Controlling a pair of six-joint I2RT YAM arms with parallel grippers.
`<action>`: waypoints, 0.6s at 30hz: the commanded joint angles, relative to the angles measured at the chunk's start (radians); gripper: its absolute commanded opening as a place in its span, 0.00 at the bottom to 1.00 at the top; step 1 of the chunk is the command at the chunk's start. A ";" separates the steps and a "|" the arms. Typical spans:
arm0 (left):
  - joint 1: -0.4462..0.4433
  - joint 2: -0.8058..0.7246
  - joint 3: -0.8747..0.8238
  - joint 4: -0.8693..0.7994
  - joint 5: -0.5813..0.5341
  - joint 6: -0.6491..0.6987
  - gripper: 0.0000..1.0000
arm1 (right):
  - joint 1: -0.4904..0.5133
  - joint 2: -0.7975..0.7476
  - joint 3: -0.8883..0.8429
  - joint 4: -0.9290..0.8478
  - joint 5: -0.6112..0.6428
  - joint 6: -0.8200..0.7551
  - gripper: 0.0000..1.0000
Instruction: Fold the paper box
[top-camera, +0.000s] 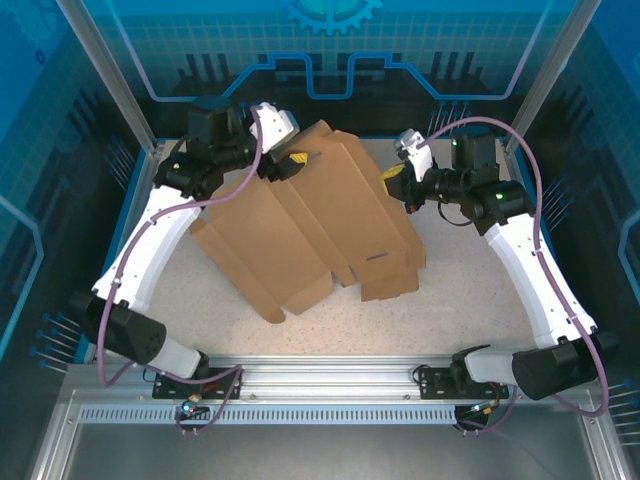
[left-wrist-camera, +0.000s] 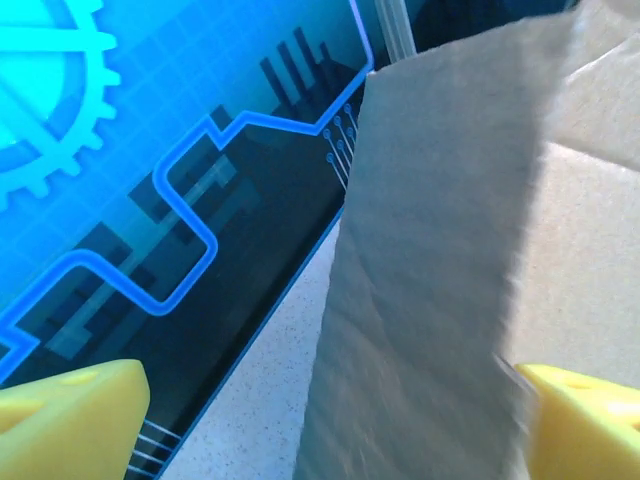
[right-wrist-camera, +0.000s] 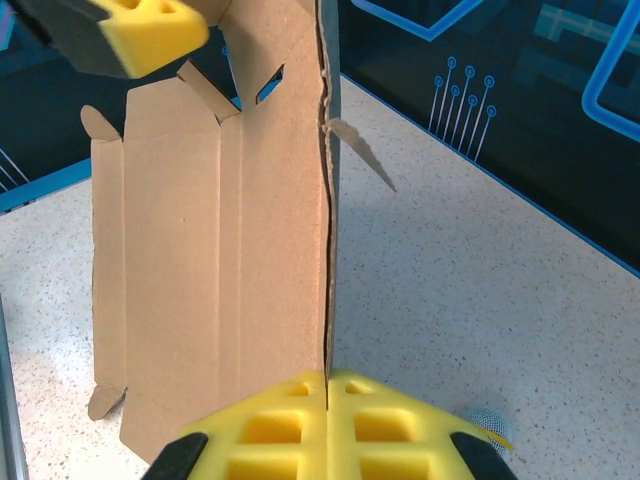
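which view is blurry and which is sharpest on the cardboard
left wrist view: the plain brown cardboard box sits very close, soft and smeared at its edge; right wrist view: sharpest, its creases and the speckled white table crisp; top external view: evenly lit, in focus

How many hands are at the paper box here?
2. The left hand straddles the paper box at its far-left corner; the right hand pinches its right edge.

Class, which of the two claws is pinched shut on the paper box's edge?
The right claw: its yellow pads meet on the paper box; on the left claw they stand wide apart.
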 joint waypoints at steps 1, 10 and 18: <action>-0.009 0.025 0.069 -0.075 0.104 0.027 0.77 | 0.001 -0.006 0.023 -0.004 -0.024 -0.044 0.00; -0.001 0.108 0.202 -0.216 0.220 0.025 0.40 | 0.005 -0.024 0.002 0.041 -0.023 -0.112 0.00; 0.017 0.137 0.263 -0.283 0.296 0.015 0.07 | 0.005 -0.023 -0.029 0.092 0.029 -0.125 0.00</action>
